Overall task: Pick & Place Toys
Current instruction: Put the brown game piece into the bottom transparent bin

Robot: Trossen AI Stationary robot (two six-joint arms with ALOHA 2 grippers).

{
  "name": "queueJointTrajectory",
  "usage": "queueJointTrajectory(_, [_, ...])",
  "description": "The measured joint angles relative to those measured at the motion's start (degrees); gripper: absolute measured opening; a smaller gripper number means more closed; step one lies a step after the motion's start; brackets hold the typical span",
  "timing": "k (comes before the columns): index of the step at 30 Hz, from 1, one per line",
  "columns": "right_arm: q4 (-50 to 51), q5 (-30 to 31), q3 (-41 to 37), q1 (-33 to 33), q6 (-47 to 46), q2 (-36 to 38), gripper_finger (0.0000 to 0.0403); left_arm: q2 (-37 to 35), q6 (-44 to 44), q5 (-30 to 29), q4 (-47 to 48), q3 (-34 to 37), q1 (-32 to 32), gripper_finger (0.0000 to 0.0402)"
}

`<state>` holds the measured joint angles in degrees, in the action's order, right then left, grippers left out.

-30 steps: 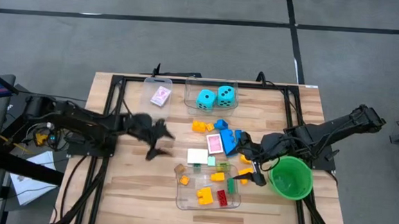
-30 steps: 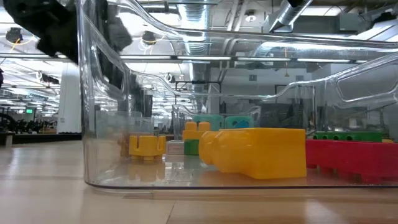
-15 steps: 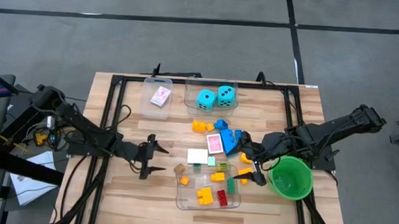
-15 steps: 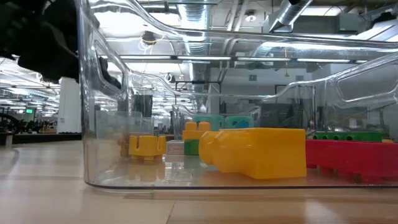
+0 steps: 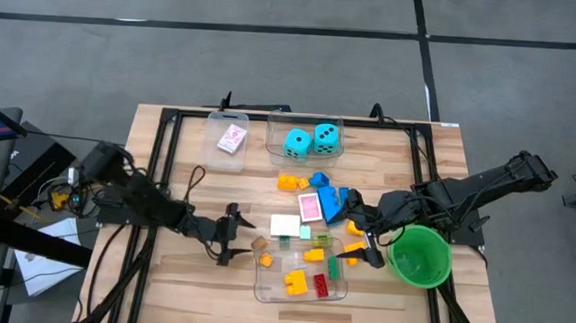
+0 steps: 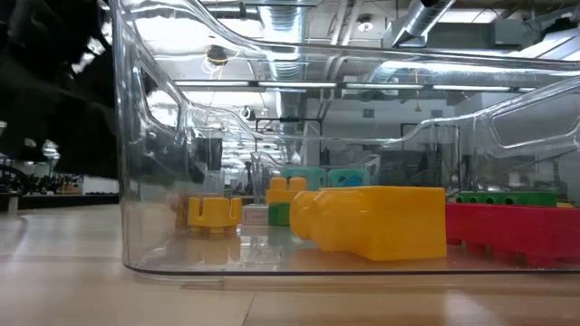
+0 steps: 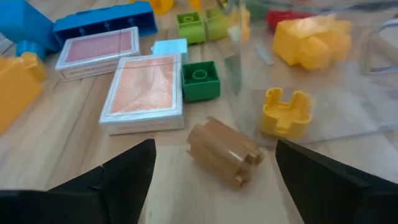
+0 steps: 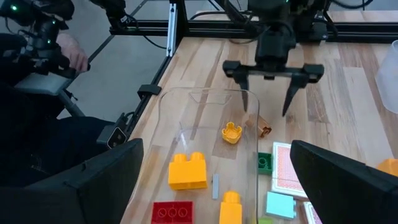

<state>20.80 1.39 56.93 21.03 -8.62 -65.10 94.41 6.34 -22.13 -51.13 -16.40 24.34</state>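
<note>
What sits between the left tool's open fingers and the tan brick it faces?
Only bare wood: the left wrist view shows the left tool open, the tan brick lying just ahead on the table, untouched.

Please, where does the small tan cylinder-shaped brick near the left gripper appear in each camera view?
High view: small tan cylinder-shaped brick lies just outside the clear plastic tub, ahead of the open left gripper.
Low view: not identifiable.
Left wrist view: the brick lies centred between the gripper's fingers.
Right wrist view: the brick lies below the left gripper.
Shared landmark: small yellow notched brick inside the tub.
</note>
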Motion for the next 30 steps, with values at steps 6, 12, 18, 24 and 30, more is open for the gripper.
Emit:
queueJointTrajectory(6, [0.0,0.0,0.0,0.0,0.0,0.0,0.0397,7.3,-0.4,0.0,-4.7,-3.2,0.0,0.0325])
queueJointTrajectory(12, [0.2,0.0,0.0,0.0,0.0,0.0,0.0397,11.2,-0.3,0.0,-4.4,-4.9,0.0,0.0324])
queueJointTrajectory(18, [0.2,0.0,0.0,0.0,0.0,0.0,0.0397,11.6,-0.2,-0.2,-4.3,-5.2,-0.7,0.0315])
queueJointTrajectory(24, [0.2,0.0,0.0,0.0,0.0,0.0,0.0397,11.6,1.9,-0.4,-3.3,-5.2,-2.9,0.0276])
queueJointTrajectory(30, [0.2,0.0,0.0,0.0,0.0,0.0,0.0397,11.4,3.3,-0.4,-1.3,-5.3,-3.6,0.0196])
